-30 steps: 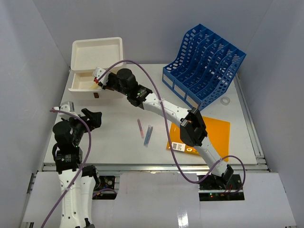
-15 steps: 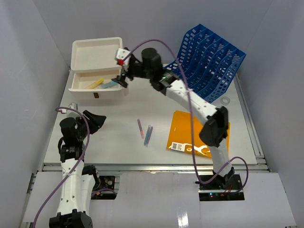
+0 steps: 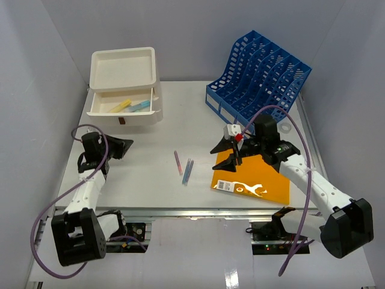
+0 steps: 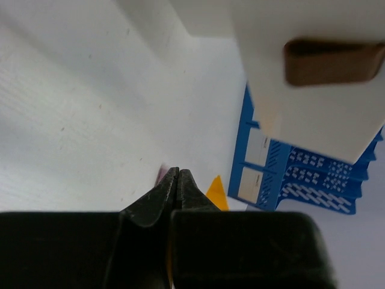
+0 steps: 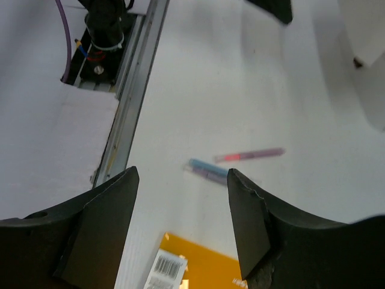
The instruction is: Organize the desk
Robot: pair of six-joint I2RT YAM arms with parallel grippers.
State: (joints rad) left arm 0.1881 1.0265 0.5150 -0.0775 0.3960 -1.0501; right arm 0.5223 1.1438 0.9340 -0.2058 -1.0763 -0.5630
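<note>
The desk (image 3: 150, 186) is a white tabletop with a metal rail (image 5: 129, 90) along its front. My left gripper (image 3: 124, 147) hovers low at the left, below the drawer box (image 3: 125, 87). Its jaws are shut with nothing between them (image 4: 177, 172). My right gripper (image 3: 224, 156) stands open over the left edge of an orange notebook (image 3: 258, 177), holding nothing (image 5: 183, 180). A pink pen (image 3: 178, 162) and a blue and purple pair of pens (image 3: 187, 171) lie mid-desk, just beyond the right fingers (image 5: 249, 155).
The white box's drawer (image 3: 126, 108) is pulled out with yellow and blue items inside. A blue slotted file rack (image 3: 260, 81) stands at the back right, with a small clear ring (image 3: 286, 127) beside it. White walls enclose the desk.
My right arm has swung back from the drawer box to above the orange notebook, jaws open. My left gripper has closed, and its arm has dropped lower at the left.
</note>
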